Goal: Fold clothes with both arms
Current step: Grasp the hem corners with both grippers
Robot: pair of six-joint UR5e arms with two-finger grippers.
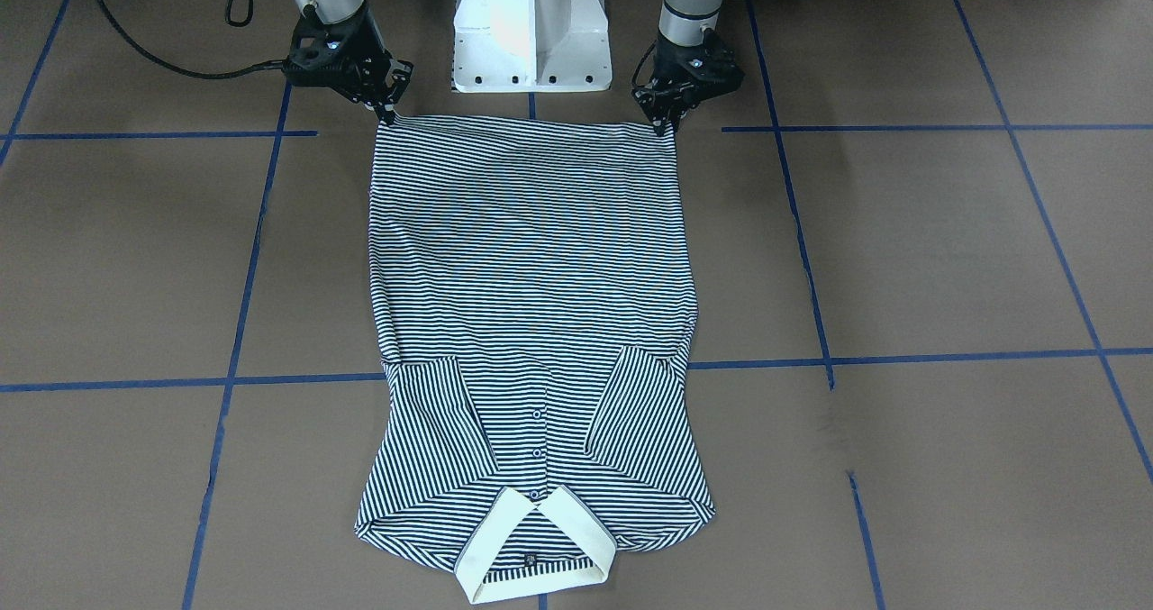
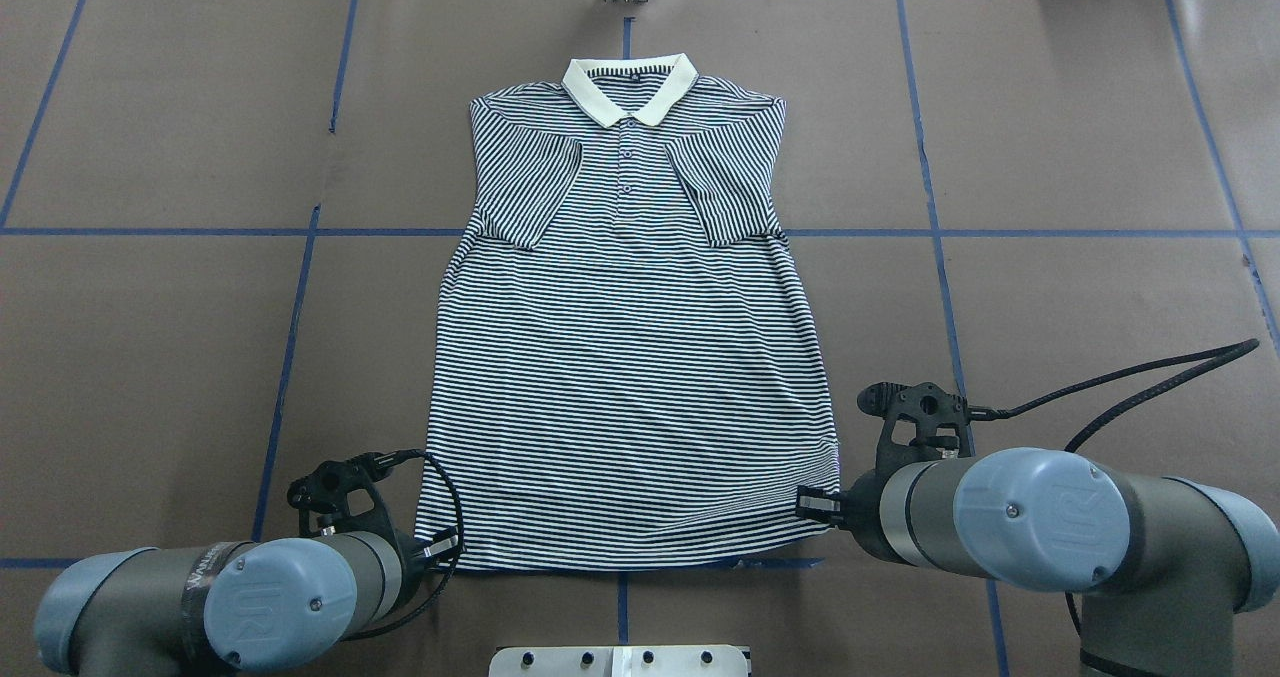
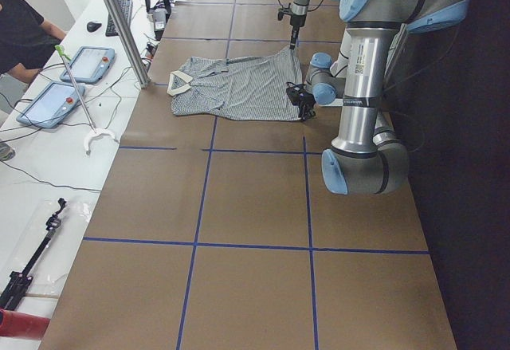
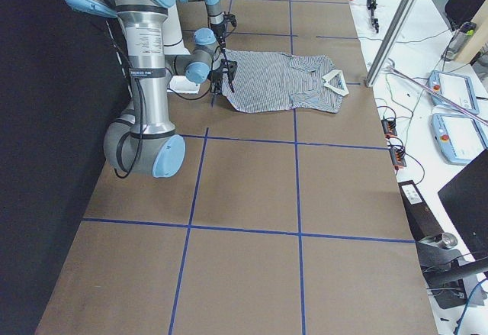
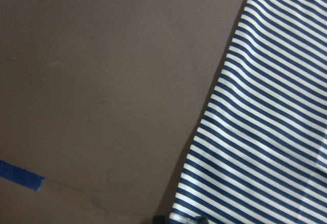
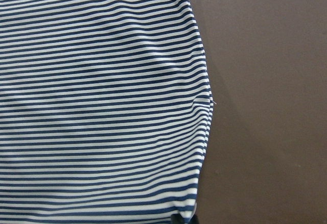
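Observation:
The striped polo shirt [image 1: 531, 277] lies flat and face up on the brown table, both sleeves folded in over the chest. Its cream collar [image 1: 536, 547] is on the side away from me, at the far side in the overhead view [image 2: 628, 87]. The hem is next to my base. My left gripper [image 1: 667, 123] is part open around one hem corner, seen in the overhead view [image 2: 447, 547]. My right gripper [image 1: 387, 113] is shut on the other hem corner [image 2: 808, 505]. The hem runs straight between them. Both wrist views show striped cloth [image 5: 265, 132] [image 6: 102, 106] beside bare table.
The white pedestal base [image 1: 531, 42] stands just behind the hem. Blue tape lines [image 1: 901, 358] cross the brown table. A black cable [image 2: 1150, 377] loops off the right arm. A side bench with tablets [image 3: 56, 99] lies beyond the collar end.

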